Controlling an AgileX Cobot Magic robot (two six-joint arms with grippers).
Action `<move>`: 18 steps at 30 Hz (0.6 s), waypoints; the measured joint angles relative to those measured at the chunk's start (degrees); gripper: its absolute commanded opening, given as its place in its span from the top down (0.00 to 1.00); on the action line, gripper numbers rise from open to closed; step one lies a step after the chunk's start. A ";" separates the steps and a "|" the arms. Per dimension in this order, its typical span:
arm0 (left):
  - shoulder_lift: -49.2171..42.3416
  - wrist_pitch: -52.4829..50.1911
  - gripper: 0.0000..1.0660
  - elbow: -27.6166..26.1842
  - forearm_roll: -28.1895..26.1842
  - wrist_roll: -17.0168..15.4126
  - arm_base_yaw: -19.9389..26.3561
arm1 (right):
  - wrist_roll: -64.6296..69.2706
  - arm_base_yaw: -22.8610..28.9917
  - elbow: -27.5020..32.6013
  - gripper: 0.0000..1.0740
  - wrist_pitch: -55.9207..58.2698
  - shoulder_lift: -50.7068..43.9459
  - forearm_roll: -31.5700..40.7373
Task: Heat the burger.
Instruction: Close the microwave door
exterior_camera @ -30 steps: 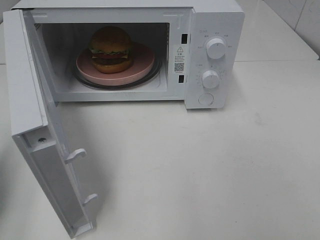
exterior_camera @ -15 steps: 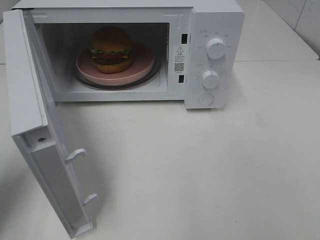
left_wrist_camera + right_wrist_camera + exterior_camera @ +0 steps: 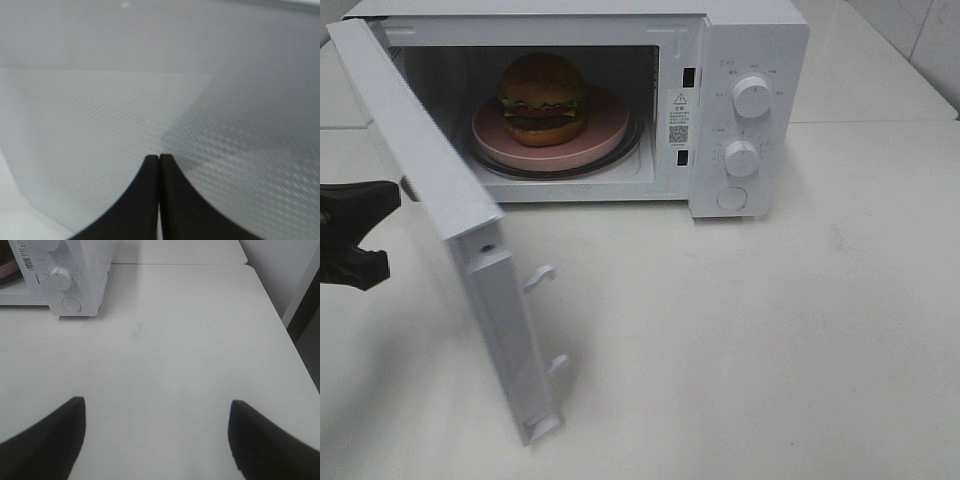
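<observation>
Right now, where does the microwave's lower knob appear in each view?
Exterior high: lower knob on the panel, right of the burger.
Left wrist: not in it; only door mesh.
Right wrist: lower knob on the panel, beyond the open end effector.
Shared by those two: the round button below it.

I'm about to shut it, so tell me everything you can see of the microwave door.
The microwave door is white and plastic-looking. It is hinged along its left edge and stands partly open, swung out at an angle. Two white hook latches stick out of its inner face near the free edge, one above the other. Its outer face carries a finely dotted mesh window. The shut left gripper points at that outer face from very close; actual contact cannot be confirmed.
</observation>
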 measured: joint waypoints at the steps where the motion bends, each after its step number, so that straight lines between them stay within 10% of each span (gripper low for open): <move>1: 0.00 0.00 1.00 0.00 0.00 0.00 0.00 | 0.00 0.00 0.00 0.29 0.00 0.00 0.00; 18: 1.32 5.27 1.00 -8.31 -17.19 5.16 -14.67 | 0.00 0.00 0.00 0.29 0.00 0.00 0.00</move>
